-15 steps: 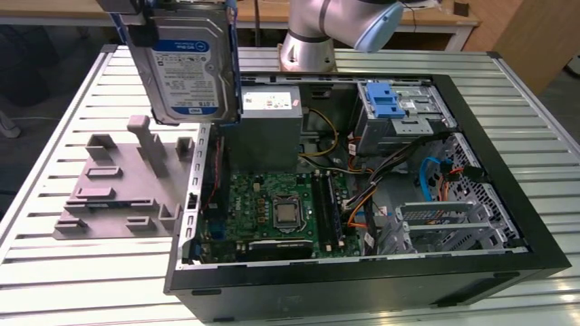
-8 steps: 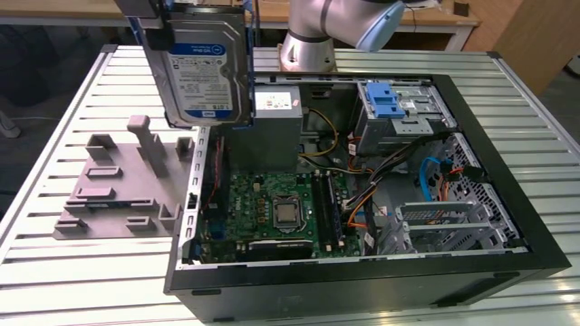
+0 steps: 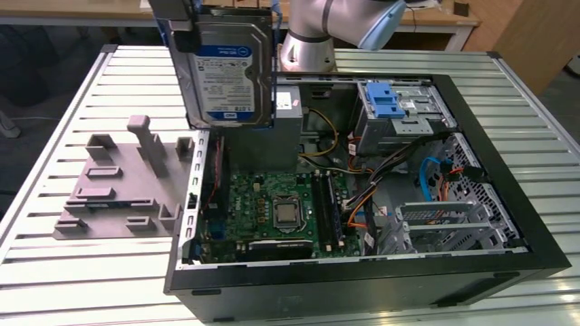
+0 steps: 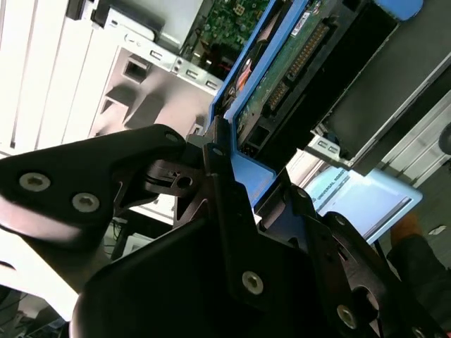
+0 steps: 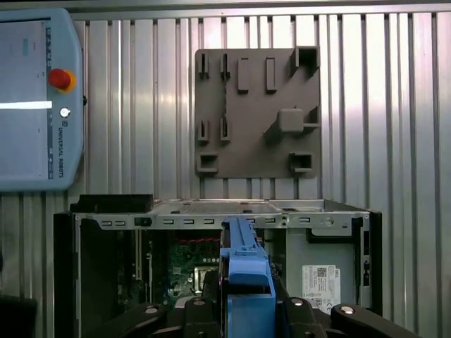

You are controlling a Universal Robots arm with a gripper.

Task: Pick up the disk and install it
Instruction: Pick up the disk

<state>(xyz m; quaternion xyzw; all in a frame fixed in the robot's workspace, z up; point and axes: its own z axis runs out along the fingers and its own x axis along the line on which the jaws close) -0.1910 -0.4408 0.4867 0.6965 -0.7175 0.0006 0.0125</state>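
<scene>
1. The claw (image 4: 248, 179) is pinching the disk (image 4: 296, 63) by its blue carrier rail. Both wrist views show a black finger (image 4: 218, 183) pressed against the plastic on each side.
2. In the exterior view we see the disk (image 3: 227, 68) hanging upright in the air with its label towards the camera. It is above the open computer case (image 3: 363, 272), near the wall on the exterior view's left, and well clear of the surface (image 3: 91, 272).
3. We judge the hold to be narrow, since it sits on one plastic edge. A jolt could let the disk pivot or slip, and it would fall onto the motherboard (image 3: 272, 204).
4. Loose cables (image 3: 426, 176) lie near the drive cage (image 3: 403, 109). We think they could snag a rail, and a tilted disk could jam on metal edges.
5. The exterior view's top edge cuts off the disk's upper end and the grip.
6. In the first wrist view the claw's body covers most of the disk (image 5: 243, 260), so we cannot tell how deep the rail sits between the fingers.
7. We cannot make out which bay is free.
</scene>
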